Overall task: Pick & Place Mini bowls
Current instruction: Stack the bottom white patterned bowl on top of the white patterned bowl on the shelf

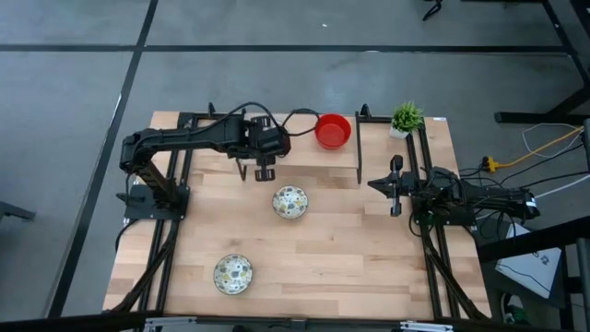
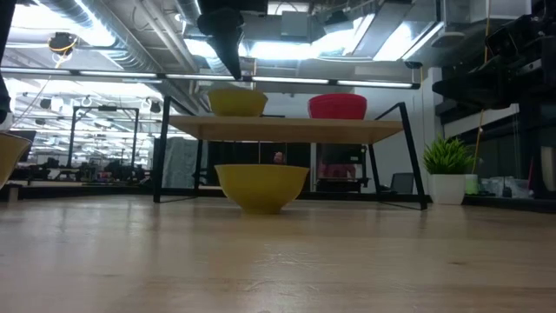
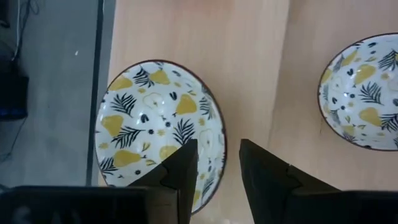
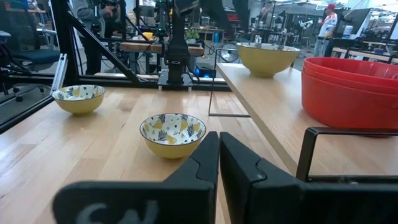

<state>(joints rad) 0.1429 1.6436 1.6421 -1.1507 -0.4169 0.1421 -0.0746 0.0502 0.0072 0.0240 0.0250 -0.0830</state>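
Three patterned mini bowls show, cream inside with yellow pears and dark leaves, yellow outside. One stands on the raised wooden shelf (image 2: pixel 236 103) (image 3: pixel 149 124), hidden under my left arm in the high view. Two stand on the table (image 1: pixel 290 202) (image 1: pixel 232 274). A stack of red bowls (image 1: pixel 333 130) (image 4: pixel 351 87) sits on the shelf too. My left gripper (image 2: pixel 233 69) (image 3: pixel 217 162) is open and points down just above the shelf bowl's rim, one finger over its inside and one outside. My right gripper (image 1: pixel 395 189) (image 4: pixel 219 155) is shut and waits at the table's right side.
The shelf (image 1: pixel 304 152) spans the table's far part on black legs (image 2: pixel 162 156). A small green potted plant (image 1: pixel 406 118) stands at the far right corner. Black frame rails run along both table sides. Bare wood lies between the two table bowls and toward the right.
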